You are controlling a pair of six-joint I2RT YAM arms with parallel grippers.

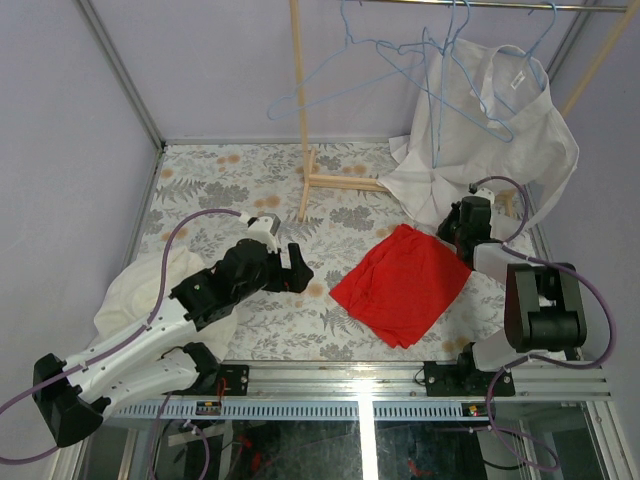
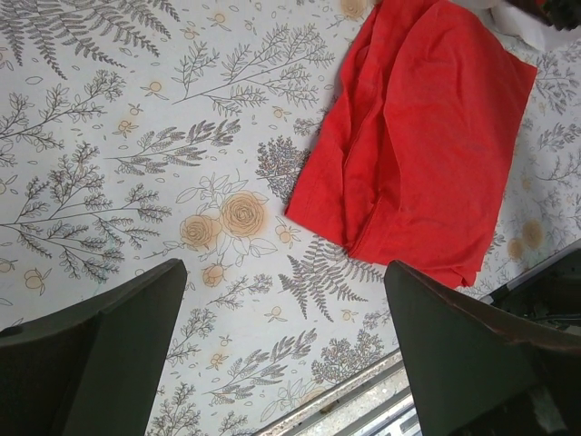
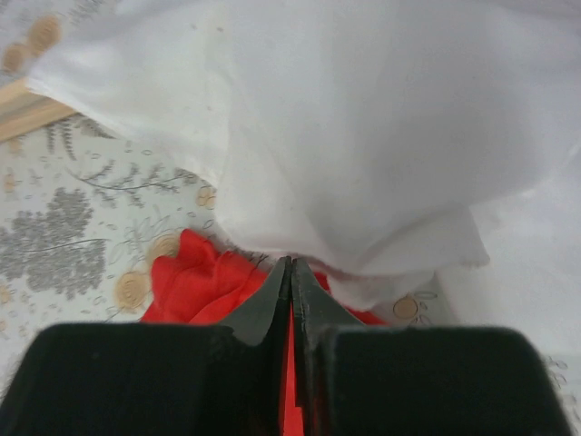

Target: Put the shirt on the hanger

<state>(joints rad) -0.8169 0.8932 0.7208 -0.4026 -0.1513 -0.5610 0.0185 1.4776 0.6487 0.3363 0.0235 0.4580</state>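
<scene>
From above, the shirt (image 1: 480, 130) hangs loosely over a blue hanger (image 1: 438, 120) at the far right, its hem spilling onto the desk (image 1: 230, 180). The right end effector (image 1: 452, 222) sits at that hem, much nearer than the left end effector (image 1: 300, 270). In the left wrist view, the fingers are spread wide and empty, with the red cloth (image 2: 427, 136) ahead. In the right wrist view, the fingers are pressed together at the hem, and the shirt rises straight ahead. I cannot tell whether any fabric is pinched.

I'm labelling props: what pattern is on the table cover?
The table cover is pale with grey fern sprigs and tan-orange flowers; clearest in the left wrist view.
</scene>
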